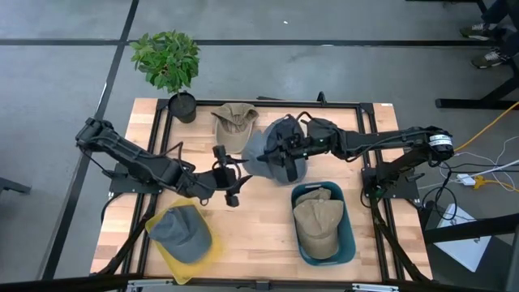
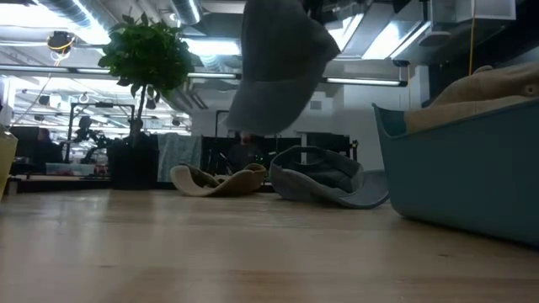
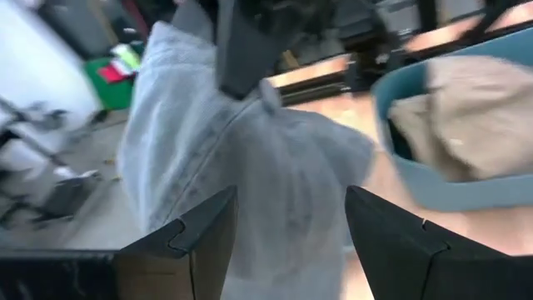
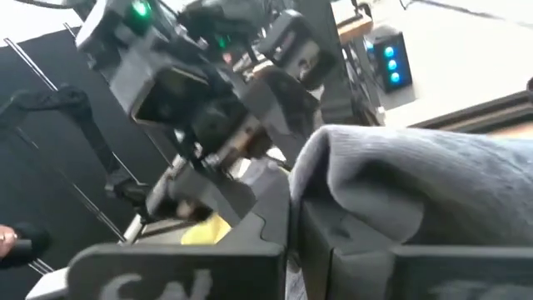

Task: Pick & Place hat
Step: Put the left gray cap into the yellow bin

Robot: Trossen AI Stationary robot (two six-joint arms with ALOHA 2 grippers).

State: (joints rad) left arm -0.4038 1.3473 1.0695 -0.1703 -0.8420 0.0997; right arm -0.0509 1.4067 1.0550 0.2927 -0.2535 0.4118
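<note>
A light grey hat (image 1: 258, 154) hangs above the table's middle with my right gripper (image 1: 285, 158) shut on it. In the low view the hat (image 2: 278, 67) is well clear of the wood. My left gripper (image 1: 231, 185) stands open just left of the hat, its fingers (image 3: 208, 242) pointing at the hat's crown (image 3: 266, 167) without touching it. A tan hat (image 1: 235, 122) and a darker grey hat (image 2: 324, 178) lie on the table farther back. My right gripper pinches a fold of the grey hat's cloth (image 4: 333, 167) between its two shut fingers. The cloth bulges over the fingers. They come in about level from the table's right. The hat hangs below them, lifted clear of the table.
A blue bin (image 1: 349, 239) holding tan hats stands near the front right. A yellow bin (image 1: 212, 251) with a grey hat sits at the front left. A potted plant (image 1: 169, 61) stands at the far left corner. Black frame rails run around the table.
</note>
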